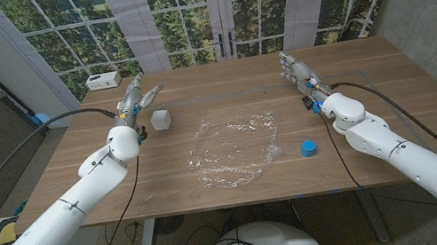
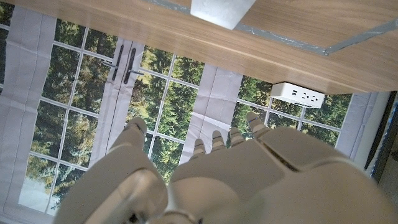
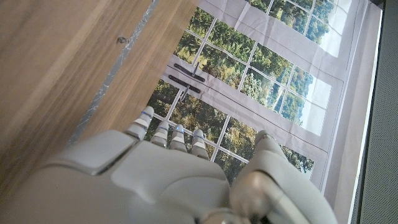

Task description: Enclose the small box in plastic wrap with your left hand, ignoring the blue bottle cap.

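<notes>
A small white box stands on the wooden table, left of a crumpled sheet of clear plastic wrap spread at the table's middle. My left hand is raised just left of and behind the box, fingers apart, holding nothing. The left wrist view catches the box past the fingertips, apart from them. My right hand is at the far right of the table, fingers extended and empty. A blue bottle cap lies right of the wrap, near the front.
A white power strip sits at the table's far left corner, also seen in the left wrist view. Windows with curtains stand behind the table. Bare wood lies between the two hands.
</notes>
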Available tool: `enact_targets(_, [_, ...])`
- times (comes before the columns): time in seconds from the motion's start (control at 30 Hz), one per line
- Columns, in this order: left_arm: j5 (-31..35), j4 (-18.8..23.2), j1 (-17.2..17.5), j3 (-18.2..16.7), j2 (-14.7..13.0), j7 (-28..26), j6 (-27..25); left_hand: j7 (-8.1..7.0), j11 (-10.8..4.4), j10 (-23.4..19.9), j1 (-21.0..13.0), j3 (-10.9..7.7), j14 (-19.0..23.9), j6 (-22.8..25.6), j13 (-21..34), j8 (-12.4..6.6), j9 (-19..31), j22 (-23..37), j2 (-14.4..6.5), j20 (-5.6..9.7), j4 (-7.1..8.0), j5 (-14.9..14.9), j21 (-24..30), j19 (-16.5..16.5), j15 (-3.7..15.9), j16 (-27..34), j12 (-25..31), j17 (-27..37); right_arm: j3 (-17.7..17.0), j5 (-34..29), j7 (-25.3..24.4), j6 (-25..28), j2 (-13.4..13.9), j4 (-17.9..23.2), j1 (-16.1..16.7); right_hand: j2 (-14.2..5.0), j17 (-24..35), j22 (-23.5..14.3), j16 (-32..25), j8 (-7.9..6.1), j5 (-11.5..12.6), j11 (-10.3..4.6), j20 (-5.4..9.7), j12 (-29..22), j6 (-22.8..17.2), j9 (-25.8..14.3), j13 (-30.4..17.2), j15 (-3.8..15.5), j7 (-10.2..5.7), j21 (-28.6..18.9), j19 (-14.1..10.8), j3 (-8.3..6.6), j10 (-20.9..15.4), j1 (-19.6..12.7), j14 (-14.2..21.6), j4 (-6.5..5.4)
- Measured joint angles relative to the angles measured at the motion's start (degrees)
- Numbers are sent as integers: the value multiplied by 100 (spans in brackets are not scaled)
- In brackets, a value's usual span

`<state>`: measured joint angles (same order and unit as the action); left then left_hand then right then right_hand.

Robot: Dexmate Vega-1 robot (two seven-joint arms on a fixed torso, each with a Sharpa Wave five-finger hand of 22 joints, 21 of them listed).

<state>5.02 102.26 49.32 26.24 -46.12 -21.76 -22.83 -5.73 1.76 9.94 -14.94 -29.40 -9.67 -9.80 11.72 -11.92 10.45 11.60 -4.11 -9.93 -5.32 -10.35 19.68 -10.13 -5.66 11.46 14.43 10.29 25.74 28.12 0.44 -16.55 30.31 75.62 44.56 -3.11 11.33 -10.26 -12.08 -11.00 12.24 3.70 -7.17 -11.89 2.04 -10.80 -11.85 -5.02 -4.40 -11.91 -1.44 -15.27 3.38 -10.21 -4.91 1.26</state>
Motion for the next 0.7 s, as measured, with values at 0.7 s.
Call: enact_targets(0.7, [788,364,-703,965,-140,604,-2002,269,185,0,-466,87,590,0,69,91,37,0,338,34,-395,-18,156,525,197,136,0,53,65,-94,54,-140,-68,-97,-67,0,-1,0,0,0,-39,71,-23,-26,-1,1,0,-21,-2,0,23,-1,-114,0,84,48])
